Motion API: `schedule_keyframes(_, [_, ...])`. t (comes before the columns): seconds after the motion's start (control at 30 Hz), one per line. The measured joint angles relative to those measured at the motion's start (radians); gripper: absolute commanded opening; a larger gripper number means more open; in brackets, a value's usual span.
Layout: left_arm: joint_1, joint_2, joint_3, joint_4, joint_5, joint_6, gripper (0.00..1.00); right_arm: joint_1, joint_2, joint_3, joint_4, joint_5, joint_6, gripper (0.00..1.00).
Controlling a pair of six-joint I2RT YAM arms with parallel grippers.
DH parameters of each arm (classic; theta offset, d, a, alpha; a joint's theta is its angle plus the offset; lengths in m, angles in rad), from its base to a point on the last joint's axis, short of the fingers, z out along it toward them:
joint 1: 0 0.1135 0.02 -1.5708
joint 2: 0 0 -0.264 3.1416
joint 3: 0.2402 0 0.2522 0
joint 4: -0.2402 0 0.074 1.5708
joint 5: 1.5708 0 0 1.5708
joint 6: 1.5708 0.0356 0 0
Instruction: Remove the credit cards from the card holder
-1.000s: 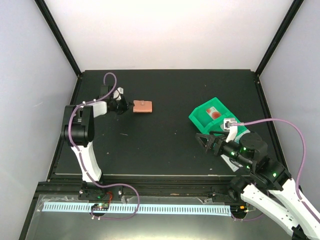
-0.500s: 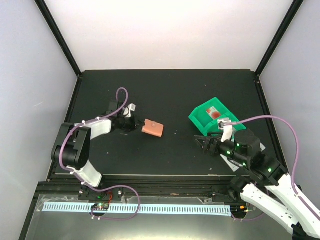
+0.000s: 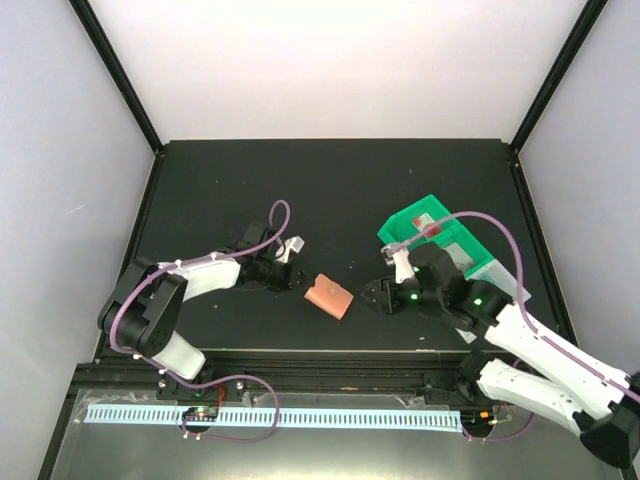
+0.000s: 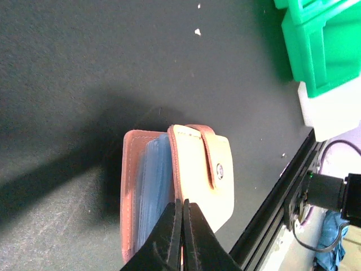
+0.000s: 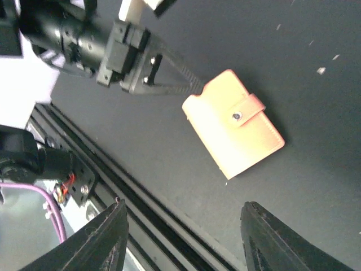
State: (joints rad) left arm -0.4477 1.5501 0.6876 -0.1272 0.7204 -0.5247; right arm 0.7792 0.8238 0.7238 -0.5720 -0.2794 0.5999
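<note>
Since a second ago your left gripper (image 3: 297,280) has dragged the card holder (image 3: 329,296) from the upper left of the top view down to the lower middle, and your right gripper (image 3: 372,297) has swung left, away from the green bin (image 3: 440,235), until it sits just beside the holder's right edge. In the left wrist view the left gripper (image 4: 181,206) has its two fingers pressed together on the bottom edge of the card holder (image 4: 177,189), pinching the front cover. That cover stands a little away from the back one, with the blue pockets (image 4: 152,189) showing between them; you cannot make out any cards there. The snap tab (image 4: 216,164) lies across the cover. In the right wrist view the right gripper (image 5: 184,209) is spread wide with nothing between its fingers, and the card holder (image 5: 232,131) lies above it in the frame on the black table (image 5: 316,169).
</note>
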Motion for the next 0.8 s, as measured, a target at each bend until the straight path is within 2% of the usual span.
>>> schedule_keyframes(0.13, [-0.008, -0.006, -0.01, -0.007, 0.006, 0.013, 0.23, 0.063, 0.122, 0.0, 0.013, 0.008, -0.014, 0.43])
schedule_keyframes(0.2, [-0.008, -0.021, -0.01, -0.018, 0.005, 0.014, 0.29, 0.08, 0.183, 0.0, 0.026, 0.016, -0.026, 0.39])
schedule_keyframes(0.27, [-0.008, -0.052, -0.012, -0.027, 0.0, 0.014, 0.37, 0.085, 0.241, 0.0, 0.044, 0.034, -0.044, 0.37])
schedule_keyframes(0.53, [-0.005, -0.257, -0.08, -0.05, -0.082, -0.018, 0.52, 0.095, 0.434, 0.025, 0.142, 0.107, -0.106, 0.37])
schedule_keyframes(0.8, [0.006, -0.507, -0.229, -0.075, -0.186, -0.106, 0.54, 0.132, 0.659, 0.161, 0.172, 0.175, -0.176, 0.35])
